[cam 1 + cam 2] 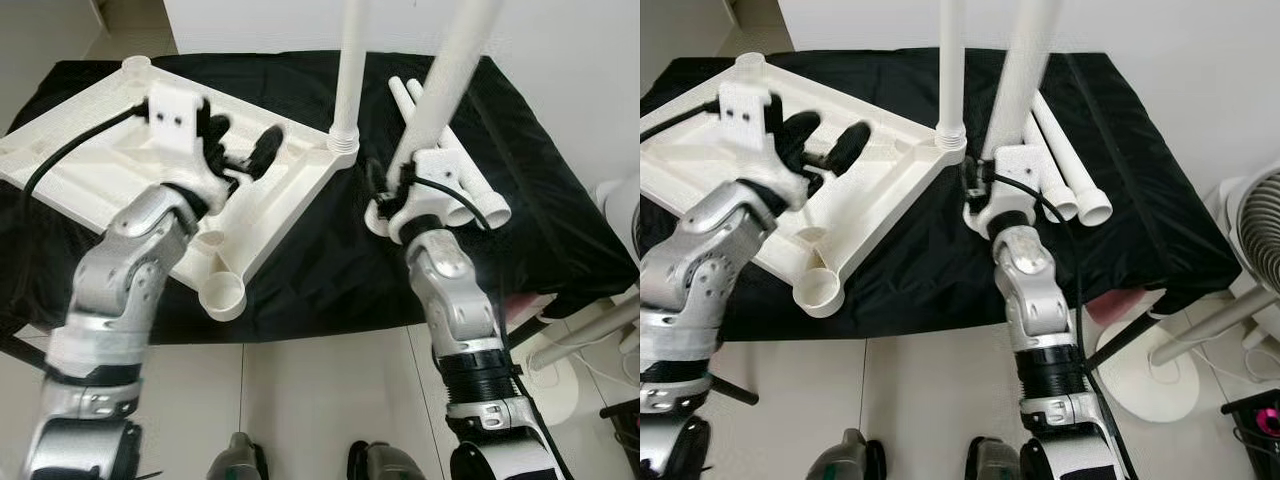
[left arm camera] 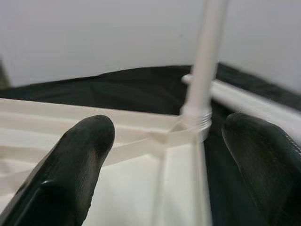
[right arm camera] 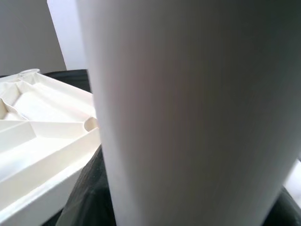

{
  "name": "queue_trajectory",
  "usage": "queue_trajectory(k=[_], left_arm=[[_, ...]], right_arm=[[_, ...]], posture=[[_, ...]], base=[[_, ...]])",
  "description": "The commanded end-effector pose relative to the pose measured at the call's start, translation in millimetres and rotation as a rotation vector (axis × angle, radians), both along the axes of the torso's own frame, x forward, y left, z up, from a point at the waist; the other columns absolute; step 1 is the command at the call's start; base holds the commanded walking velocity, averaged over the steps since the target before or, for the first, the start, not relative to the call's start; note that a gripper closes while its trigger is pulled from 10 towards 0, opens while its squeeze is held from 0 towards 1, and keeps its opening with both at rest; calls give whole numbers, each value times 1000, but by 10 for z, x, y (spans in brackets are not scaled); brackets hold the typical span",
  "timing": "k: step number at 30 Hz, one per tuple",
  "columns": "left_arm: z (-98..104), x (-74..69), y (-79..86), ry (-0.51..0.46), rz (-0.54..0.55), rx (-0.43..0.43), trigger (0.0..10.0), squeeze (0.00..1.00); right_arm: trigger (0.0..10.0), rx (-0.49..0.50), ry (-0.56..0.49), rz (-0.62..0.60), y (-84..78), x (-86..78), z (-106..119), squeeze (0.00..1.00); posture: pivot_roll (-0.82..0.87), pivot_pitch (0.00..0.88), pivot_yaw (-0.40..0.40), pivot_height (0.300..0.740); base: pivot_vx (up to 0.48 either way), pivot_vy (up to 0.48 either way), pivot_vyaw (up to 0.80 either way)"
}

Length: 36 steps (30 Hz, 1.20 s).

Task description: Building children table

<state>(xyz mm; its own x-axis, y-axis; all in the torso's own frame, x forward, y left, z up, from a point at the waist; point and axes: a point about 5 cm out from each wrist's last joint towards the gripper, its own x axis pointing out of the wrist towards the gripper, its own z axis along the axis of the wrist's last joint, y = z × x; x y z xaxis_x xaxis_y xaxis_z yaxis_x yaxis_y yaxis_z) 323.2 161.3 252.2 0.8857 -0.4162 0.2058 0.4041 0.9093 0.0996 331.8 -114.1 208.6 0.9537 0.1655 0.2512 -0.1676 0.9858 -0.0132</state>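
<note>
Right end effector (image 1: pixel 400 195) is clamped on a leg (image 1: pixel 445 75); left end effector (image 1: pixel 240 150), fingers apart, is above the tabletop (image 1: pixel 90 165). Keep the leg upright, centre it over a free socket (image 1: pixel 225 292), then twist

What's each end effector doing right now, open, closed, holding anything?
Left end effector: open, empty, over the upturned tabletop.
Right end effector: closed on a white table leg.

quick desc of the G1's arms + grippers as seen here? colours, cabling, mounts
Both arms have silver segmented shells with black joint rings. Each wrist carries a white blocky camera mount, with a black cable running to it. The left gripper has two long, rounded, glossy black fingers. The right gripper is largely hidden behind its white mount; a thin black cable loops across that mount. No markings are legible.
</note>
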Motion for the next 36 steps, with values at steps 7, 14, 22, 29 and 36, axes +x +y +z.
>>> queue_trajectory(k=[7, 14, 22, 29, 36], left_arm=[[-301, -98, 192, 30, -134, 405, 10000, 0], [-533, -136, 261, 114, -197, 614, 10000, 0], [-778, -160, 207, 132, -267, 824, 10000, 0], [-829, -162, 151, 124, -288, 861, 10000, 0], [-830, -152, 173, 121, -293, 855, 10000, 0]], right_arm=[[10000, -2, -19, 2, -85, -47, -9, 0], [10000, -13, -20, 13, -90, -63, -24, 0], [10000, -18, -21, 20, -92, -79, -31, 0], [10000, -16, -21, 14, -105, -76, -28, 0], [10000, -18, -24, 10, -119, -75, -19, 0]], posture=[[6, 62, 14, 740], [12, 60, 15, 740], [10, 69, 22, 740], [6, 71, 26, 740], [0, 75, 26, 740]], base=[[0, 0, 0], [0, 0, 0], [0, 0, 0], [0, 0, 0], [0, 0, 0]])
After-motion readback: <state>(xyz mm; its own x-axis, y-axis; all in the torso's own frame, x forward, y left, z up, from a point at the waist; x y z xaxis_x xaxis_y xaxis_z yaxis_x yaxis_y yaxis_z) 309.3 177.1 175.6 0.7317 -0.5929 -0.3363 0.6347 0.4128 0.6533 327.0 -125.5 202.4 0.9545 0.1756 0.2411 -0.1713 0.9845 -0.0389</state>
